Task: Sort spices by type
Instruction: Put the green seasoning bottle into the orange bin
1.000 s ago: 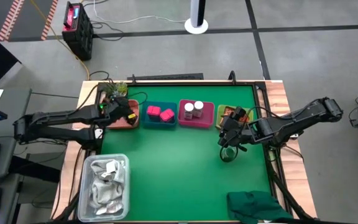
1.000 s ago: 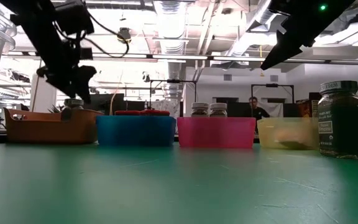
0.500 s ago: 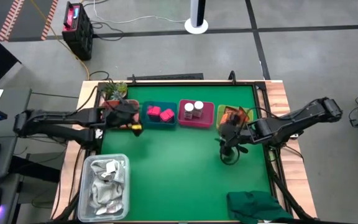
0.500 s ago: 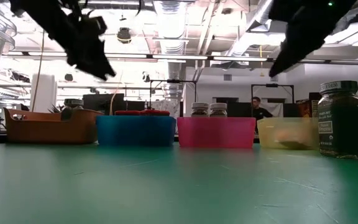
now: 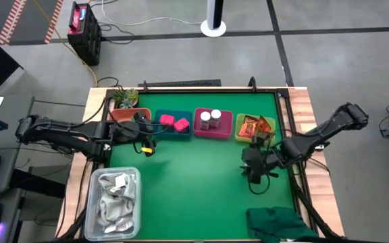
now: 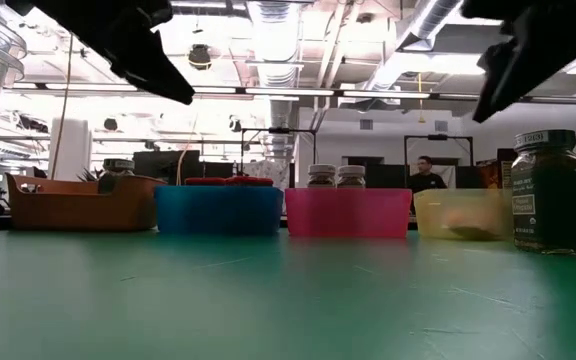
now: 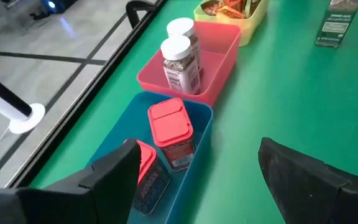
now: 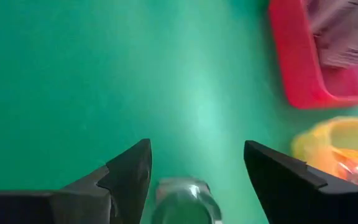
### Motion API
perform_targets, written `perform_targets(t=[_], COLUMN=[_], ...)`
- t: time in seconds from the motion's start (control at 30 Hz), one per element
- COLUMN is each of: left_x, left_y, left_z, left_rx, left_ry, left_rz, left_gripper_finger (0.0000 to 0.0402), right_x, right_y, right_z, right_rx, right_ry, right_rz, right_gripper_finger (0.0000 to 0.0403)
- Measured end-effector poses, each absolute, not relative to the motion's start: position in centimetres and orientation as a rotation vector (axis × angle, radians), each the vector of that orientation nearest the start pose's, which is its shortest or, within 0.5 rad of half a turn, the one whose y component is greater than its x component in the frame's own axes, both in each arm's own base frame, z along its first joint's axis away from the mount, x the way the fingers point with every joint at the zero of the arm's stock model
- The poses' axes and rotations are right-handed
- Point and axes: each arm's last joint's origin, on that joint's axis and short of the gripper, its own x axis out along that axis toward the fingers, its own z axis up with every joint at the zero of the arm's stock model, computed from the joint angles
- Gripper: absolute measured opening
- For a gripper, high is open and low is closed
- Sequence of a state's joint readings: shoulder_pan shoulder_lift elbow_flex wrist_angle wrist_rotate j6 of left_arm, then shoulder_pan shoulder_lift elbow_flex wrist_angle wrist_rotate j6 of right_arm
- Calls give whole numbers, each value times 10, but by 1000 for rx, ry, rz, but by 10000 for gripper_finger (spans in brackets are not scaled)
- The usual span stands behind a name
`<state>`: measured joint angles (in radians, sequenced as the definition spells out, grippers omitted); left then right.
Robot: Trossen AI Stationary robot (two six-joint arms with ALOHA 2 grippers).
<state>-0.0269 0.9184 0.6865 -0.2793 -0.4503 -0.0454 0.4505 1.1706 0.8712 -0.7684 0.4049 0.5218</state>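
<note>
Green mat [image 5: 194, 182] covers table; four bins in row along far edge. Greenish glass jar [image 6: 550, 192] upright on mat, dark lid, near yellow bin [image 5: 254, 128]; right gripper [image 5: 254, 170] above it, fingers wide, now nearer table's near edge. Yellow bin: orange foil packets [image 7: 229, 6]. Pink bin [image 7: 194, 62]: two white-capped jars [image 7: 180, 56]. Blue bin [image 7: 166, 165]: two red-lidded spice containers. Left gripper [image 5: 142, 132] wide, empty, shifted off brown bin [image 6: 78, 202] toward blue.

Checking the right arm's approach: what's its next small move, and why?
Probably swing the right gripper out to the right while lowering and tilting it, to come at the greenish glass jar from the side. Its fingers are open with the jar's top showing between them, and the jar stands upright on the green mat, outside every bin. The left gripper waits open by the blue bin.
</note>
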Motion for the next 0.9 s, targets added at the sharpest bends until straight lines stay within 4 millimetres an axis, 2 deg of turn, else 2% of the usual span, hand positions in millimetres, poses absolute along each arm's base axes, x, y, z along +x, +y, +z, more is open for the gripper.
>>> perform_targets(t=[0.2,0.47,0.63,0.9], left_x=[194,194,194,194], left_y=[7,7,7,7], left_z=[269,270,270,270], left_rx=[77,76,74,78], left_ry=[490,486,485,490], left_rz=[426,427,427,426], left_gripper_finger=[312,312,312,312], right_x=[178,169,165,153], right_y=[93,106,107,103], right_z=[237,237,236,232], right_rx=[45,99,111,169], right_ry=[1013,1003,1022,1178], right_rz=[-306,-292,-316,-349], right_gripper_finger=[286,286,286,286])
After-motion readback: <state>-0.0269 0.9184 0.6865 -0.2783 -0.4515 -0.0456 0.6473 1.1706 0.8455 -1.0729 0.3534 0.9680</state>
